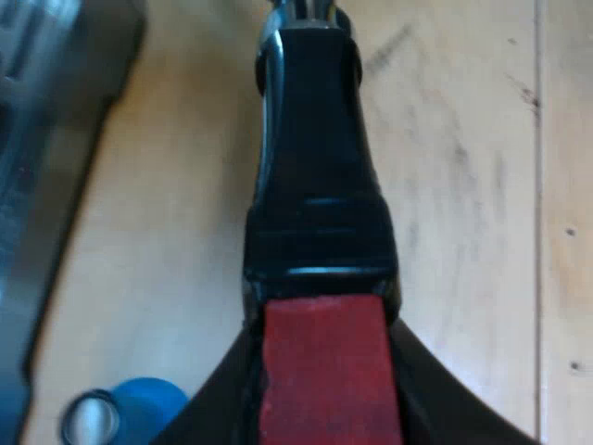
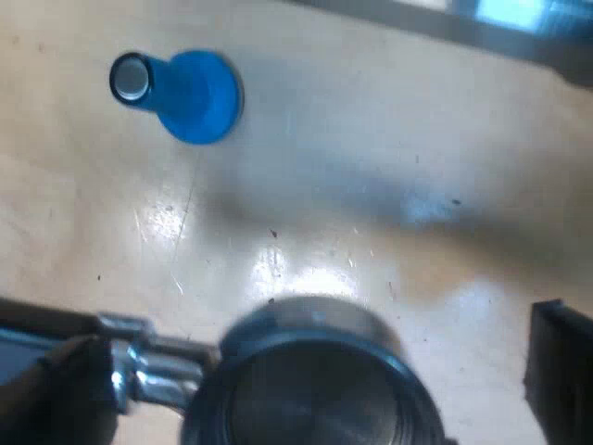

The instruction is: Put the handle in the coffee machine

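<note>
The wooden table (image 1: 463,185) is observed beneath all items. A dark, glossy body (image 1: 46,139) is noted at the table's edge; what it is cannot be determined from what is visible.

The metal holder (image 2: 315,389) is recorded as loose, over open table and well apart from the dark body. It is not seated in any machine. Its long axis is aligned with the left gripper (image 1: 322,320) and runs straight away from it. The red end (image 1: 322,380) is nearest the gripper, the dark handle (image 1: 315,185) extends outward from there, and the metal neck (image 1: 301,9) lies at the far end. From the right wrist view, the round basket is seen with its open mouth turned towards the camera, and the neck (image 2: 157,366) is seen leading off sideways to the handle. Whether the basket touches the table cannot be determined.

The left gripper is found closed on the holder. Its black fingers (image 1: 435,389) are pressed against either side of the red end, so the handle is clamped between them at its very tail.

A blue tamper (image 2: 199,97) is noted on the table, near the holder but clear of it.
</note>
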`<action>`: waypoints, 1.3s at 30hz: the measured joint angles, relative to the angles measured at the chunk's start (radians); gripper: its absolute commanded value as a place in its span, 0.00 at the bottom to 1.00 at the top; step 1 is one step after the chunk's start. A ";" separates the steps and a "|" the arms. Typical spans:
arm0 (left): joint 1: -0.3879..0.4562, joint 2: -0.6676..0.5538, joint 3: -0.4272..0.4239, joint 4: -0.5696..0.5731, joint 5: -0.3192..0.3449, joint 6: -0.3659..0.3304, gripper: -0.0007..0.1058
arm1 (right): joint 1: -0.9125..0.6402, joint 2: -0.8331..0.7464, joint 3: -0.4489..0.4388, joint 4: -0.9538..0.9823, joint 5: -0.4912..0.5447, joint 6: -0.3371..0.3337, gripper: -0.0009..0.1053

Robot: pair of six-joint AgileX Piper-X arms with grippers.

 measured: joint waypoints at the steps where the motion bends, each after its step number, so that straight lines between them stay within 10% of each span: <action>1: 0.000 0.002 0.003 0.004 0.002 -0.008 0.01 | 0.000 0.000 0.000 -0.004 0.000 -0.002 0.88; 23: 0.182 -0.040 0.003 0.004 0.067 -0.069 0.01 | 0.014 -0.125 -0.005 -0.028 0.165 -0.050 0.88; 39: 0.500 -0.040 0.003 0.103 0.164 0.034 0.01 | 0.326 -0.137 0.054 -0.238 0.543 -0.059 0.88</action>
